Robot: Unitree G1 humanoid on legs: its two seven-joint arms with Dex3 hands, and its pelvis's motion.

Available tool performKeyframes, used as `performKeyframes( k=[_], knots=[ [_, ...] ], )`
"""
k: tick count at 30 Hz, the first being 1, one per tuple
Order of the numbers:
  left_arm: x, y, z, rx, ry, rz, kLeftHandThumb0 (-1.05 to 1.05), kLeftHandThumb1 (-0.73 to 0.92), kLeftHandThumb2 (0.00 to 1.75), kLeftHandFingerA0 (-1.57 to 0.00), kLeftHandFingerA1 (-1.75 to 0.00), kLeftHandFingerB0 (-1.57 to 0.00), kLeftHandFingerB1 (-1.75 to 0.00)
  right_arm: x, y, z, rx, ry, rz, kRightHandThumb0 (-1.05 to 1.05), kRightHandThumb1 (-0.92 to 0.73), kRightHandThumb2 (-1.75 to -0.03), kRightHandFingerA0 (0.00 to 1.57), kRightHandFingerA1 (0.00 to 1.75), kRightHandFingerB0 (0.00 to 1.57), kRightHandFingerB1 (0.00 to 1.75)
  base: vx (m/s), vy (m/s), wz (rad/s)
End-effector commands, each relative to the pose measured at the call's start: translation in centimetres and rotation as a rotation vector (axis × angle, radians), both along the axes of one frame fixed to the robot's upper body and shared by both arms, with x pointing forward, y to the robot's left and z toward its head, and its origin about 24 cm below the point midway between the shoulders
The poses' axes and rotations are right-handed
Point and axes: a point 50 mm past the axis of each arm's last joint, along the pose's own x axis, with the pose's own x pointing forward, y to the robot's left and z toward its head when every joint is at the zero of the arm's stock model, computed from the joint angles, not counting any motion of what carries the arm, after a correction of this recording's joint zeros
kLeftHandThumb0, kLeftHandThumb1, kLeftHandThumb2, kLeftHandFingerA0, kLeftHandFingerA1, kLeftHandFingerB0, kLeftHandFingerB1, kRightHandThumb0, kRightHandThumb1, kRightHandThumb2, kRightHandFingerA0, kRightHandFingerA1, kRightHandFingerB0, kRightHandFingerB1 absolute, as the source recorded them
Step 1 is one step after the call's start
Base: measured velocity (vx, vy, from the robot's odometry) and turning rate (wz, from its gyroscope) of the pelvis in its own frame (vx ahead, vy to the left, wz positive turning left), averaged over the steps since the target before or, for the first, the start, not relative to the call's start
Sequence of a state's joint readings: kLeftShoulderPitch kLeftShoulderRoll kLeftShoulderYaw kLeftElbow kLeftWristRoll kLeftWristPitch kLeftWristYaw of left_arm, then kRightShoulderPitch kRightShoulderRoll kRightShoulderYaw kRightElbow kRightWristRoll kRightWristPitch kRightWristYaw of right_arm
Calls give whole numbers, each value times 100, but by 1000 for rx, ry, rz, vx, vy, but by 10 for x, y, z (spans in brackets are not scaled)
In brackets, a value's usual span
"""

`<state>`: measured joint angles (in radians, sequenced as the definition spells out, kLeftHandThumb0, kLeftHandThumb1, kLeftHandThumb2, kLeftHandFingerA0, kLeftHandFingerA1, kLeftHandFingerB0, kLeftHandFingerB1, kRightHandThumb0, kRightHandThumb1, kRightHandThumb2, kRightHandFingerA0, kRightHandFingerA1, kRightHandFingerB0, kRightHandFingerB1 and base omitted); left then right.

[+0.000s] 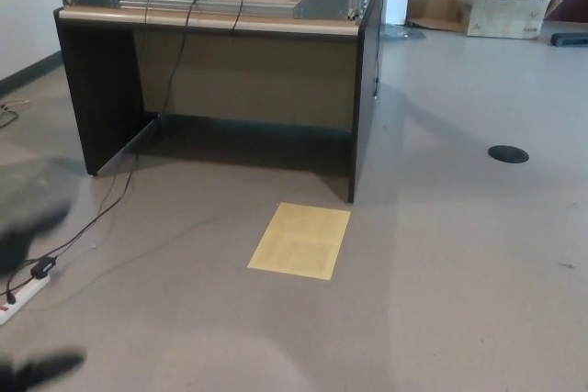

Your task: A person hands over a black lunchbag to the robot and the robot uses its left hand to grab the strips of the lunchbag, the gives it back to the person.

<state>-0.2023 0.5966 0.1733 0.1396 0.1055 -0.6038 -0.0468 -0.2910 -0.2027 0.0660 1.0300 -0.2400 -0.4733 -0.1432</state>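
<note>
No lunchbag and no person show in the head view. A dark, motion-blurred shape comes in at the picture's left edge; it looks like my left hand (28,227), too smeared to tell whether it is open or shut. A second black streak (46,369) lies at the bottom left corner, likely part of the same hand or arm. My right hand is not in view.
A dark desk (363,89) with a metal frame and cables stands ahead. On the grey floor lie a yellow sheet (299,240), a white power strip (20,298) with a cord, and a round black cover (507,154). A cardboard box (501,14) sits far right.
</note>
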Motion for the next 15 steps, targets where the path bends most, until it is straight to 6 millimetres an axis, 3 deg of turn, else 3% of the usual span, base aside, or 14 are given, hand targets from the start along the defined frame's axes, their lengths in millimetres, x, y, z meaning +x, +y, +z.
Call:
performKeyframes(
  k=[1, 6, 8, 9, 13, 15],
  knots=[
    [8, -14, 53, 80, -59, -91, -55, 35, 65, -11, -19, -11, -23, 4, -7, 9, -32, -67, 0, -60, -56, -97, 39, 59, 24, 49, 0, 0, 0],
    [15, -41, 95, 154, -146, -185, -49, 33, 70, -3, -26, -8, -31, 7, -6, 12, -34, -77, 1, -63, -58, -97, 39, 57, 26, 49, 0, 0, 0],
    [16, -44, 100, 154, -154, -197, -48, 33, 71, -2, -28, -9, -32, 8, -6, 12, -33, -80, 1, -63, -58, -96, 39, 57, 26, 49, 0, 0, 0],
    [18, -54, 111, 156, -175, -220, -58, 39, 66, -12, -19, -15, -22, 9, -5, 13, -35, -81, 1, -64, -59, -96, 38, 57, 26, 49, 0, 0, 0],
    [23, -85, 137, 187, -233, -285, -49, 33, 72, -1, -26, -10, -29, 9, -6, 14, -29, -85, 4, -63, -58, -95, 38, 57, 26, 49, 0, 0, 0],
    [25, -97, 145, 197, -250, -304, -52, 36, 70, -6, -20, -13, -24, 11, -5, 15, -18, -88, 8, -63, -58, -96, 38, 57, 26, 48, 0, 0, 0]
  ],
)
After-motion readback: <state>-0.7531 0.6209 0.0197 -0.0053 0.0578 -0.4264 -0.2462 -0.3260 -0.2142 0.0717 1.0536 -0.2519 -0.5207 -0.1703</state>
